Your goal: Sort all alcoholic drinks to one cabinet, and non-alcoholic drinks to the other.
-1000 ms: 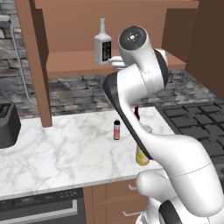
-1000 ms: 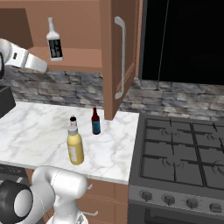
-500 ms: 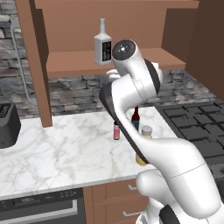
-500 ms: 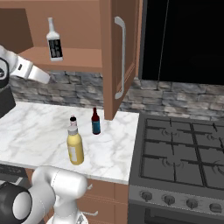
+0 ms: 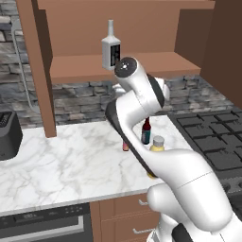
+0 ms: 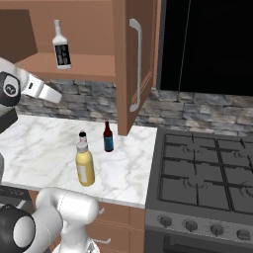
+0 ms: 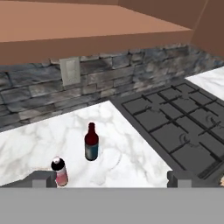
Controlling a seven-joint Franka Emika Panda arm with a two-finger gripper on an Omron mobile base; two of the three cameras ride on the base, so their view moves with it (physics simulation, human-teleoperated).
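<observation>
The whitish square-bodied bottle (image 5: 110,50) (image 6: 61,47) stands upright on the open cabinet's shelf. On the marble counter are the slim dark-brown bottle (image 5: 146,133) (image 6: 107,137) (image 7: 91,142), the stout yellow bottle (image 6: 85,166) (image 5: 157,142) and the tiny pink bottle (image 7: 60,171) (image 5: 125,146), which the arm partly hides in the left base view. My gripper (image 7: 109,180) is open, with nothing between its fingertips. It hangs above the counter and looks down at the dark and pink bottles, well clear of both.
The cabinet door (image 6: 134,64) stands open to the right of the shelf. A black stove (image 6: 207,173) (image 7: 175,127) adjoins the counter on the right. A dark toaster (image 5: 8,134) sits at the far left. A wall outlet (image 7: 70,71) is on the stone backsplash.
My arm has drawn back and down from the shelf, away from the whitish bottle, which stays on the shelf. The counter bottles have not moved.
</observation>
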